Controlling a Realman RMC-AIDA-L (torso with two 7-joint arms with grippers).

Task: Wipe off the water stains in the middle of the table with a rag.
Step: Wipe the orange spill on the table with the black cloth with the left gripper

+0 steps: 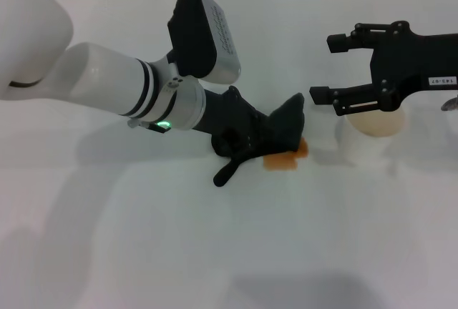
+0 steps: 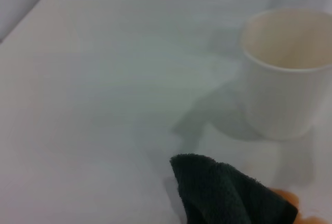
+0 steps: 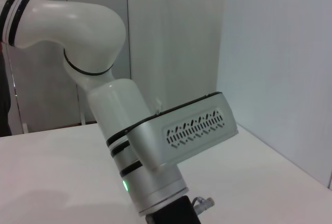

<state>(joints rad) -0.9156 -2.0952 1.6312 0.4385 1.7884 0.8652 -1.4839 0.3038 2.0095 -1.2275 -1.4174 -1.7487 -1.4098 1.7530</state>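
- The left arm, white with black rings and a green light at the wrist, reaches in from the left side and slants down toward the middle of the broad, smooth white table [image 1: 229, 252].
- The left gripper [image 1: 247, 134] is black and buried in the soft dark teal-black rag [image 1: 283, 131]; it appears clamped on the cloth, though the fingertips themselves are hidden by the folds.
- The right gripper [image 1: 336, 69] hangs above the table at the right, held level, its two black fingers spread apart and pointing toward the left arm; it holds nothing.
- Just below and behind the right gripper stands a white paper cup [image 1: 376, 134], upright, open mouth up; the left wrist view shows it empty [image 2: 288, 71].
- The rag's long axis runs diagonally: one raised corner points up toward the cup, and a narrow tail-like corner [image 1: 227, 173] trails down toward the robot and lies on the table.
- The translucent orange-amber water stains [image 1: 286, 159] sit near the table's middle, touching the rag's lower edge and partly covered by it; a small orange patch shows beside the cloth in the left wrist view [image 2: 290, 199].
- The stain lies at the rag's edge, on the side toward the cup but some way from the cup.
- Bare table stretches wide on the robot's side of the rag and to the left; the far table edge runs behind both arms.
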